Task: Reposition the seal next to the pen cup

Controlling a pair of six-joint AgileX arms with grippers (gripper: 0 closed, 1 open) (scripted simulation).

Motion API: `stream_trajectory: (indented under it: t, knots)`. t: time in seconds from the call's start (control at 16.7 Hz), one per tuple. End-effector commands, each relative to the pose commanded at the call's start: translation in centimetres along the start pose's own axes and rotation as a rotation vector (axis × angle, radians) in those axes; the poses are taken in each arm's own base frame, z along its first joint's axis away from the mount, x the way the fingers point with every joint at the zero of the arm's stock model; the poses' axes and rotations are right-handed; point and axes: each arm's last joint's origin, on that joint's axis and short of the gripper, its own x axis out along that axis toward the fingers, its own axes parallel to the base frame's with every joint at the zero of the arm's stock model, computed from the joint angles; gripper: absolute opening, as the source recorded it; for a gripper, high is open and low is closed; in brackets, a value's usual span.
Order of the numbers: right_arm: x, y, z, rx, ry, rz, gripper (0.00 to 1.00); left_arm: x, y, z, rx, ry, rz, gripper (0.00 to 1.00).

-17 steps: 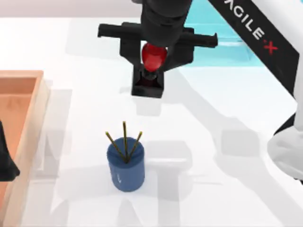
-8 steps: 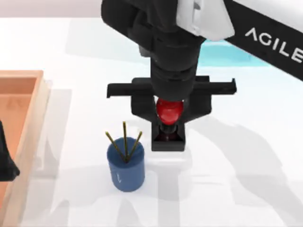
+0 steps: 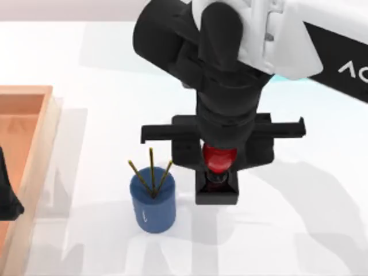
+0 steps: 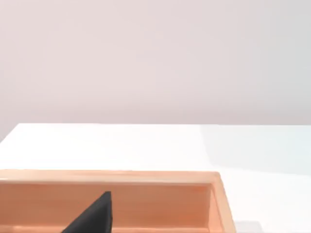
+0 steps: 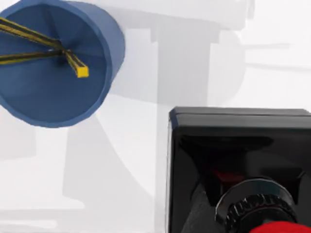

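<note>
From above, the right gripper (image 3: 219, 154) is seen over the middle of the white bench (image 3: 299, 230), its fingers pinching the red knob of the seal (image 3: 218, 185). The seal's black square base is placed just right of the pen cup (image 3: 152, 204), close beside it with a narrow gap between. Three thin pencils (image 3: 152, 174) are held in the dark blue cup, fanned out above its rim. A wooden tray (image 3: 31, 149) is set at the left edge of the bench, and the left gripper (image 3: 8, 195) is parked over it; whether its fingers are spread cannot be told.

In the left wrist view, the tray's wooden wall (image 4: 146, 199) is shown with a dark fingertip (image 4: 95, 216) before it.

In the right wrist view, the cup's open mouth (image 5: 53, 63) is seen with the pencils (image 5: 73, 63) leaning inside, and the seal's black base (image 5: 233, 160) lies beside it.
</note>
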Motion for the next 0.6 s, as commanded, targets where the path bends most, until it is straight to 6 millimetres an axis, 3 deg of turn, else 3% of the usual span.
stream_trajectory:
  t: [0.6]
  knots:
    - [1.5,0.0,-0.1,0.000,0.000,0.000,0.00,0.0,0.0,0.0,0.000,0.000,0.000,1.00]
